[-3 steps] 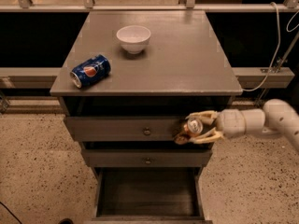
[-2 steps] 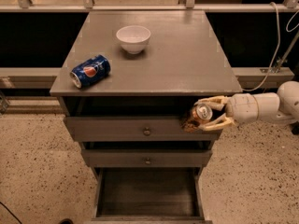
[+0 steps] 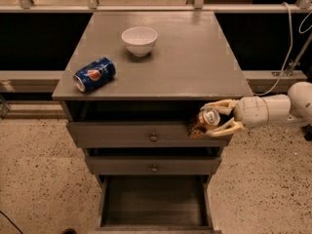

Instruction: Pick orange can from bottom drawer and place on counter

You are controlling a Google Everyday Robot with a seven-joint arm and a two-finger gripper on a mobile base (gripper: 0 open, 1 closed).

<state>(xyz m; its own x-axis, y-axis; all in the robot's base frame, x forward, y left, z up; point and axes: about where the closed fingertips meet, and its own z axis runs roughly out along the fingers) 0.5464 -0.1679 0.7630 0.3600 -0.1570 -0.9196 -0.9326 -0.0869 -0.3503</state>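
My gripper (image 3: pixel 213 118) reaches in from the right and is shut on the orange can (image 3: pixel 204 122), its two pale fingers above and below it. The can is tilted, silver top facing up and right. It hangs in front of the top drawer's right end, just below the front right edge of the counter (image 3: pixel 195 62). The bottom drawer (image 3: pixel 155 201) stands pulled open below, its dark interior showing nothing inside.
A blue Pepsi can (image 3: pixel 94 74) lies on its side at the counter's front left. A white bowl (image 3: pixel 139 40) stands at the counter's back middle. Two shallower drawers with round knobs (image 3: pixel 153 137) are partly out. A cable (image 3: pixel 287 57) hangs at the right.
My gripper has carried the orange can upward and a little to the right, from the top drawer's front toward the counter's edge.
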